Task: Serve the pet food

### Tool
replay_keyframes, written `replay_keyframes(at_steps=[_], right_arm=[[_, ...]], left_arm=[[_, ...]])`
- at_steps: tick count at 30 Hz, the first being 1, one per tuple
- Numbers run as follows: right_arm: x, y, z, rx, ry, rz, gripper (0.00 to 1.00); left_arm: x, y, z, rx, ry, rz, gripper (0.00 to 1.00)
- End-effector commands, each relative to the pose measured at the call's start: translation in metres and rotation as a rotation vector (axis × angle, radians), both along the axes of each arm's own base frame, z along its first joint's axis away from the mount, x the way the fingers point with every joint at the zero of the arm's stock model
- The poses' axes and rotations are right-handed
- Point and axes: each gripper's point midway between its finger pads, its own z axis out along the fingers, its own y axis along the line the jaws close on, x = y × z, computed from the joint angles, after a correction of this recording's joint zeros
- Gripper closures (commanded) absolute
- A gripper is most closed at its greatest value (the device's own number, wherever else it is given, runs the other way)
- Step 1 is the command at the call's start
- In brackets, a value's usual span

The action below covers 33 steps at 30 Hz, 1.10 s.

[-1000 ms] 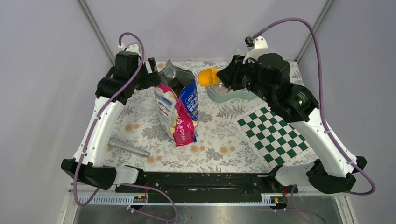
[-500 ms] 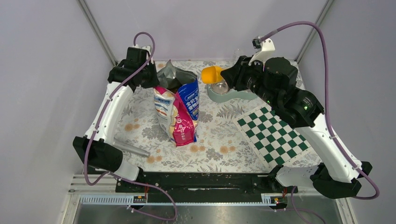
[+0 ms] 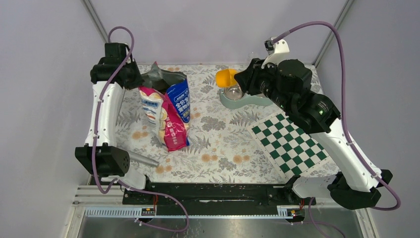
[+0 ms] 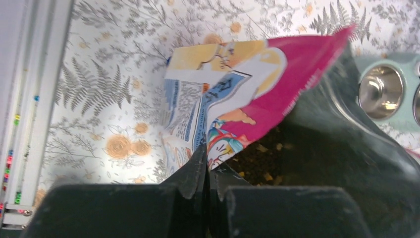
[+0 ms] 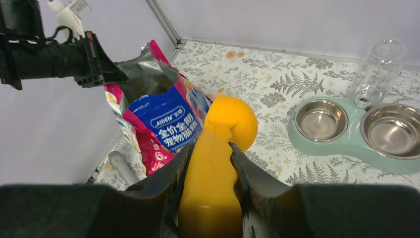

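The pet food (image 4: pixel 262 156) shows as dark kibble with tan bits inside the open printed bag (image 3: pixel 166 111), which stands at the back left of the table. My left gripper (image 3: pixel 141 79) is shut on the bag's top rim; in the left wrist view its jaws (image 4: pixel 207 156) pinch the printed edge of the bag (image 4: pixel 237 94). My right gripper (image 5: pixel 212 148) is shut on the handle of the orange scoop (image 5: pixel 229 119). The scoop (image 3: pixel 226 78) hangs in the air between the bag and the mint double bowl (image 3: pixel 247 101). Both steel cups of the bowl (image 5: pixel 349 146) look empty.
A clear plastic bottle (image 5: pixel 377 67) stands behind the bowl. A green checkerboard mat (image 3: pixel 289 141) lies at the right. A grey cylinder (image 3: pixel 141 158) lies near the left front. Walls close in the back and sides.
My left gripper has shut on the bag's rim and drawn the bag leftwards, tilting its top open. The right arm with the scoop has shifted only slightly.
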Motion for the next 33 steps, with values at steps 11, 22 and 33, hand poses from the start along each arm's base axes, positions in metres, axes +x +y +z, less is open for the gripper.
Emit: replay_keyframes(at_steps=[11,22,33], right_arm=[[0.016,0.011,0.011,0.023,-0.026,0.001,1.00],[0.012,0.016,0.003,0.050,0.006,0.024,1.00],[0.006,0.019,-0.003,0.063,0.031,0.049,1.00]], left_arm=[[0.051,-0.006,0.087,-0.076,-0.348,-0.057,0.98],[0.049,0.022,0.070,0.021,-0.290,0.060,0.30],[0.005,0.056,0.041,0.224,-0.156,0.123,0.39]])
